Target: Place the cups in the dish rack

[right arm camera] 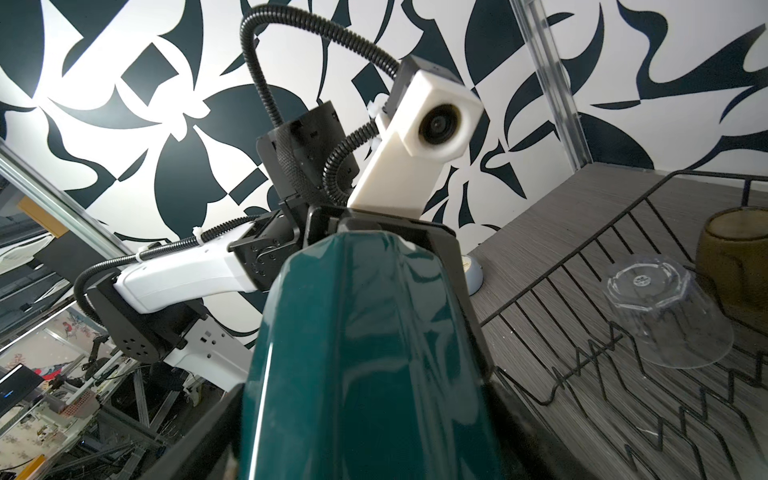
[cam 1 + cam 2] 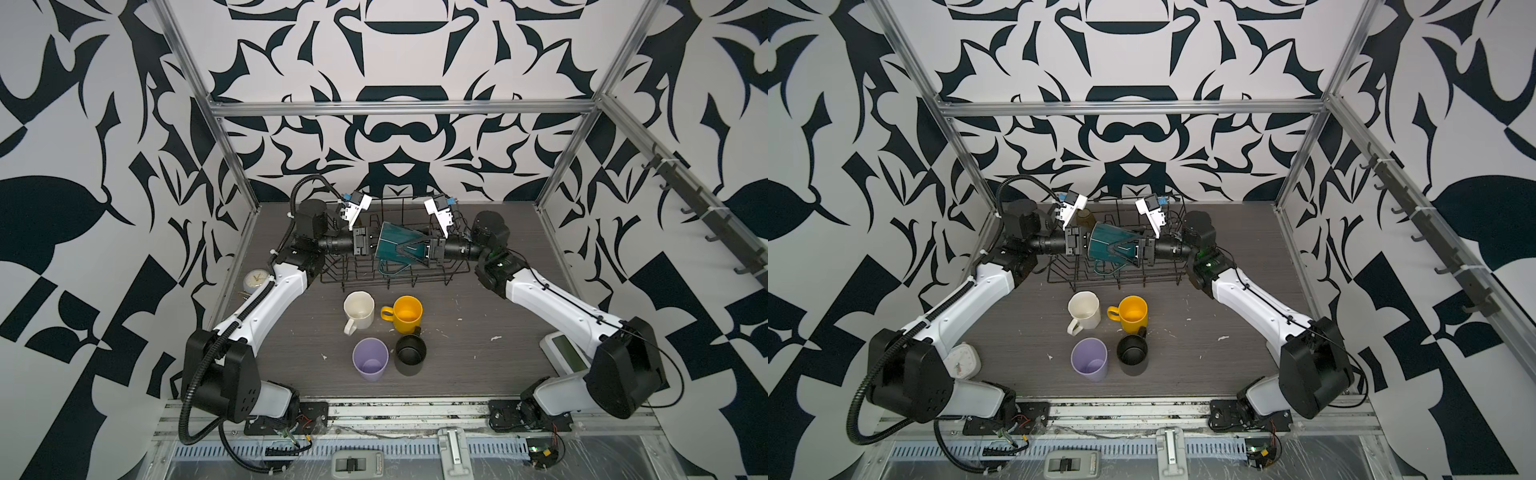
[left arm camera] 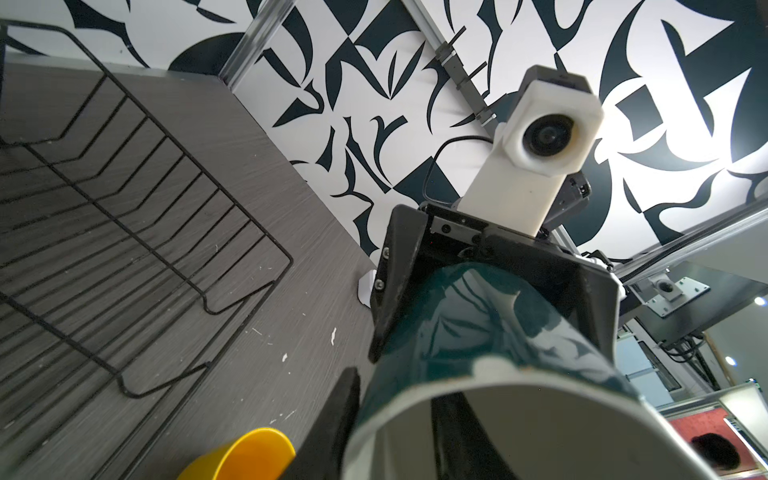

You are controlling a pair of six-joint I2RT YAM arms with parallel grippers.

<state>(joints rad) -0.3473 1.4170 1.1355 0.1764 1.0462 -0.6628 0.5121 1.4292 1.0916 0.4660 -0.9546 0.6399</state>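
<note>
Handover step: the green mug (image 2: 388,237) hangs sideways over the rack (image 2: 374,278), with the right gripper (image 2: 400,250) clamped wide round its body. The left gripper (image 2: 368,246) straddles the rim, jaws slightly parted, seemingly not pinching. Next, you back the left out, then tip the mug mouth-down.

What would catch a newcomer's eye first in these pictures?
The dark-green mug, held sideways above the dish rack by the right gripper, with the left gripper at its mouth. In front of the rack, four cups stand upright on the table: cream mug, yellow mug, lilac tumbler, black mug.
</note>
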